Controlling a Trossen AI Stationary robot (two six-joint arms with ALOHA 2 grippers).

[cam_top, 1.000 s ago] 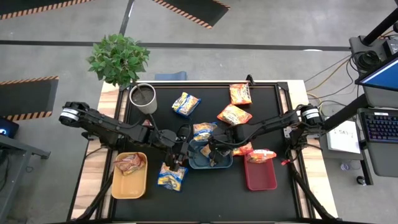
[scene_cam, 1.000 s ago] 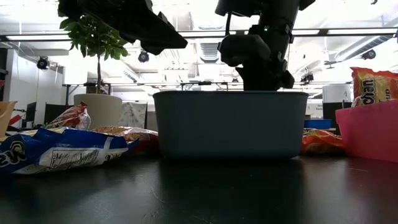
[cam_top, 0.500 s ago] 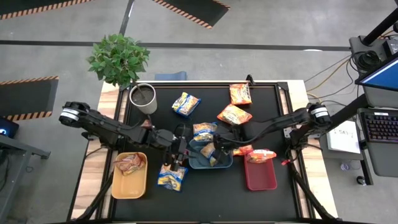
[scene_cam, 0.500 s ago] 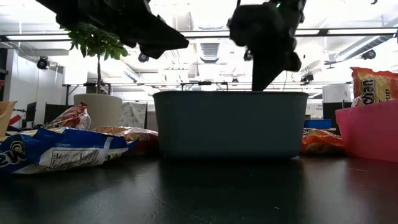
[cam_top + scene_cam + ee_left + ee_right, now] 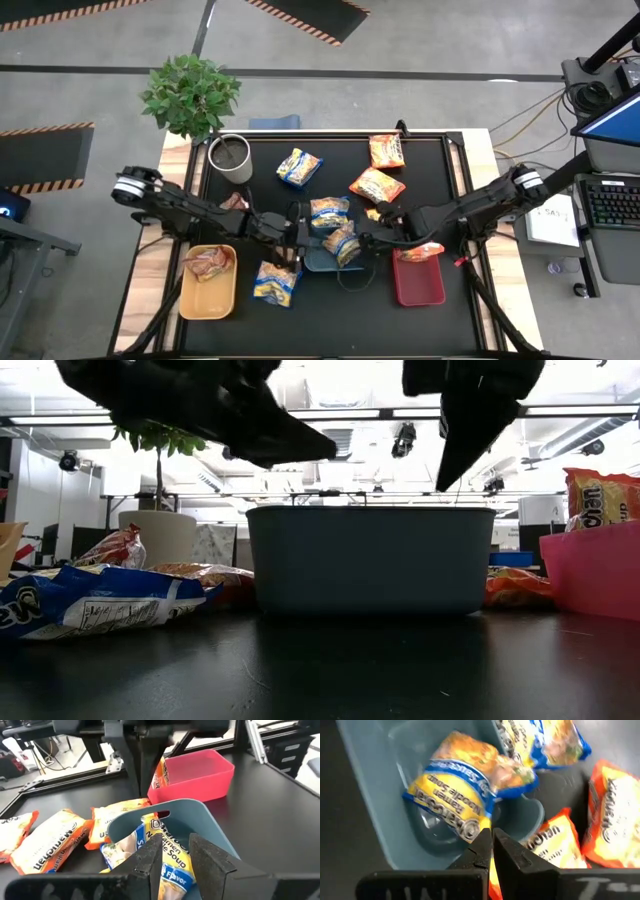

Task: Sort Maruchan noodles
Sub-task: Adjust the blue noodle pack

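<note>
Lying tilted inside the blue tray (image 5: pixel 318 262), a blue-and-yellow noodle packet (image 5: pixel 341 243) is resting just below the right jaws (image 5: pixel 372 240), which are standing fully closed and empty beside the red tray (image 5: pixel 418 284). The left jaws (image 5: pixel 291 240) are hovering narrowly parted over the tray's opposite edge, gripping nothing.
</note>
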